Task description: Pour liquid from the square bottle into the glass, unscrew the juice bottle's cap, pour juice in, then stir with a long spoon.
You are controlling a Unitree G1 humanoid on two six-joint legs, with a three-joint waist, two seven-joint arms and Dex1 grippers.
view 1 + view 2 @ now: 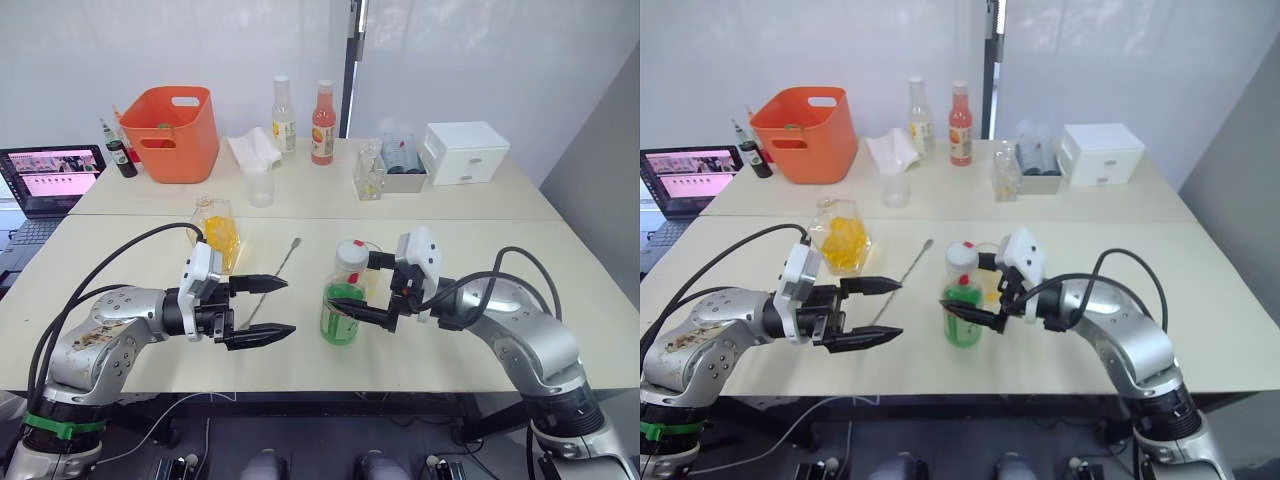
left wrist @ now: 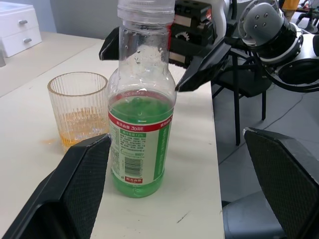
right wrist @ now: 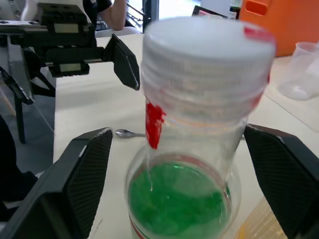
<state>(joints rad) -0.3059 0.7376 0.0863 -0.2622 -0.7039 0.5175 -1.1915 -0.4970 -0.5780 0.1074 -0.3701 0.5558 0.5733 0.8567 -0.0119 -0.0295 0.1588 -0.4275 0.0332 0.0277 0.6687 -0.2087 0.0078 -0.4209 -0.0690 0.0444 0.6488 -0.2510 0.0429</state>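
One juice bottle [image 1: 343,295] stands upright, cap [image 1: 351,251] pointing up.

Clear glossy plastic juice bottle [image 2: 141,99] with ridged white cap [image 3: 209,45] stands beside a ribbed glass [image 2: 79,108] on the matt, smooth cream tabletop [image 1: 480,250]; a thin metal long spoon [image 1: 283,259] gleams nearby.

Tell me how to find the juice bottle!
Look at the near table, between the two grippers. The juice bottle stands there, just before the glass. It alone holds green juice under a white cap; the bottles at the back are red and pale yellow.
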